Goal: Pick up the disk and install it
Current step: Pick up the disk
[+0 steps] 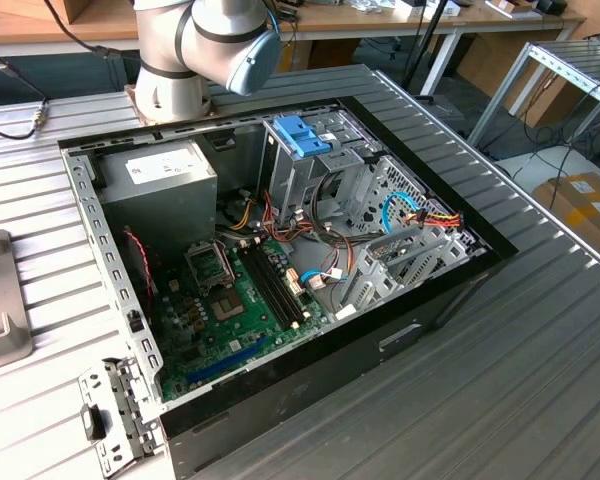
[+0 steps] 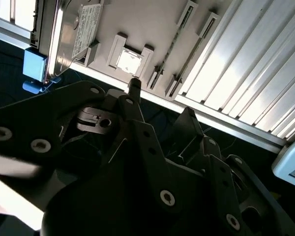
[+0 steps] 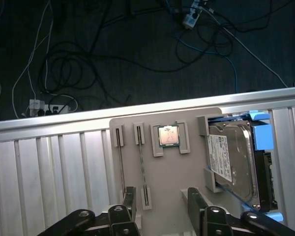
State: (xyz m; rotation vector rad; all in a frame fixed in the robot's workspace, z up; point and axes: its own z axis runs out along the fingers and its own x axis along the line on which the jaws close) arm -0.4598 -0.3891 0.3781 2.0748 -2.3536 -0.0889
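The disk [image 3: 233, 160] is a silver-grey hard drive with a white label and blue rails [image 3: 263, 133]. It sits in a slot at one end of a pale grey holder plate [image 3: 174, 177] on the ribbed metal table. In the second wrist view the disk [image 2: 69, 34] lies at the plate's edge, blue rail [image 2: 34, 66] outward. My gripper [image 3: 162, 199] hovers above the plate's middle, beside the disk and apart from it. It is open, and its two black fingers [image 3: 129, 195] have nothing between them.
The holder plate also carries a processor chip [image 3: 168, 135] and two memory sticks [image 3: 119, 157]. Past the table edge is dark floor with cables [image 3: 64, 69]. In the exterior view the open computer case [image 1: 450, 290] shows a drive cage with a blue clip [image 1: 302, 135] and a power-supply box [image 1: 160, 180]; the arm's base [image 1: 200, 50] stands behind the case.
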